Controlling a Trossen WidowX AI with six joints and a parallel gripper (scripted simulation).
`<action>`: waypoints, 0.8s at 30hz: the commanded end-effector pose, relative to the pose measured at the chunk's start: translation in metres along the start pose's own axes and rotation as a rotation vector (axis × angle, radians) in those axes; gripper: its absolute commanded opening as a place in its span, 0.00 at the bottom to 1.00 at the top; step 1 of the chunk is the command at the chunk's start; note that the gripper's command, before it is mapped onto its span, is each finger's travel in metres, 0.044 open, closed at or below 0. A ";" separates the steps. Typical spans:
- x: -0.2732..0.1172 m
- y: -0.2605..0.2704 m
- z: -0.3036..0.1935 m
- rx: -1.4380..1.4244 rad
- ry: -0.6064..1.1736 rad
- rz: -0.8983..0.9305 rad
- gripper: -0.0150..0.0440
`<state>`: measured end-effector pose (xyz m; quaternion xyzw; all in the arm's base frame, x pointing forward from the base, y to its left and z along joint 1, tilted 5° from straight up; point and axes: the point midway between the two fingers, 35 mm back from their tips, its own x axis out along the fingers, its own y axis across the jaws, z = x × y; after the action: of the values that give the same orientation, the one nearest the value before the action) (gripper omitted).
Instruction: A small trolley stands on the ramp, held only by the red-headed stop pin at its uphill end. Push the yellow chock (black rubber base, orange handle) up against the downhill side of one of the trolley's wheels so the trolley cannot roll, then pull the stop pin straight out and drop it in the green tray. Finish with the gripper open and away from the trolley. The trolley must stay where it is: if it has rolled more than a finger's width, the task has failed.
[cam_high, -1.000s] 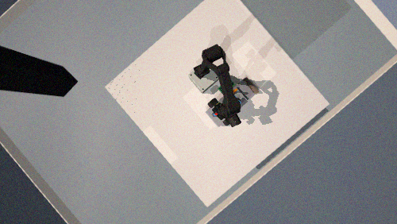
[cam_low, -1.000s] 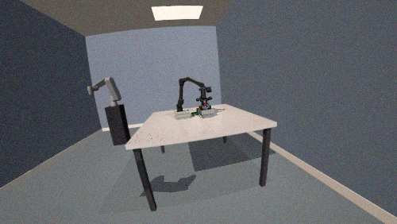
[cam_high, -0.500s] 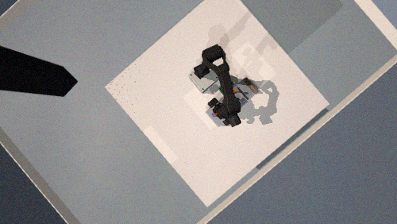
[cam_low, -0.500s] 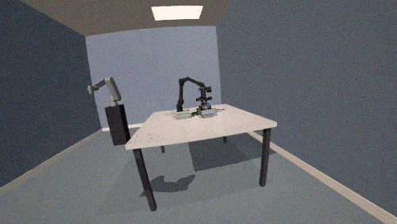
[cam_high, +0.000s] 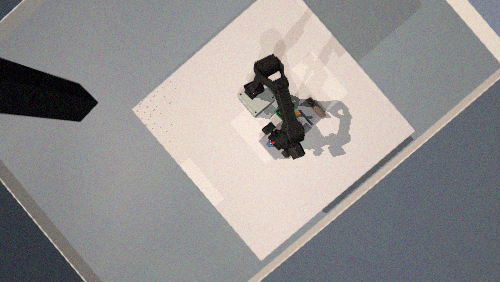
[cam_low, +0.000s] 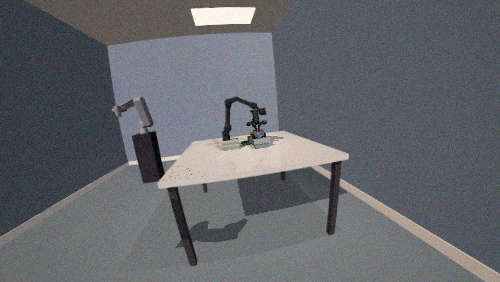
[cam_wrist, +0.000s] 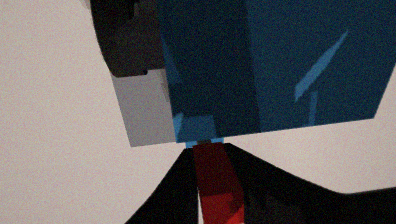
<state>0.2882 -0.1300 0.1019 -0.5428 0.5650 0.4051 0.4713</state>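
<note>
My gripper is shut on the red-headed stop pin; its red head is between the black fingertips, and its lower end is hidden. The blue trolley fills the upper part of the wrist view, just beyond the fingers, with a dark wheel at its left. The grey ramp shows below it. The green tray is beside the ramp, partly covered by the arm in the top view. A small orange patch may be the chock's handle; its base and wheel contact cannot be made out.
The arm's pale base plate stands on the white table beyond the tray. A brown object and a dark thin item lie right of the arm. A second grey arm stands on a black pedestal beside the table.
</note>
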 end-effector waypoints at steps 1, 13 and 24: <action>-0.005 0.000 -0.001 0.004 0.005 -0.003 0.25; -0.015 0.000 -0.002 0.004 0.005 -0.003 0.25; -0.024 -0.001 -0.004 0.004 0.005 -0.003 0.25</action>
<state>0.2873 -0.1268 0.1222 -0.5428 0.5643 0.4055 0.4717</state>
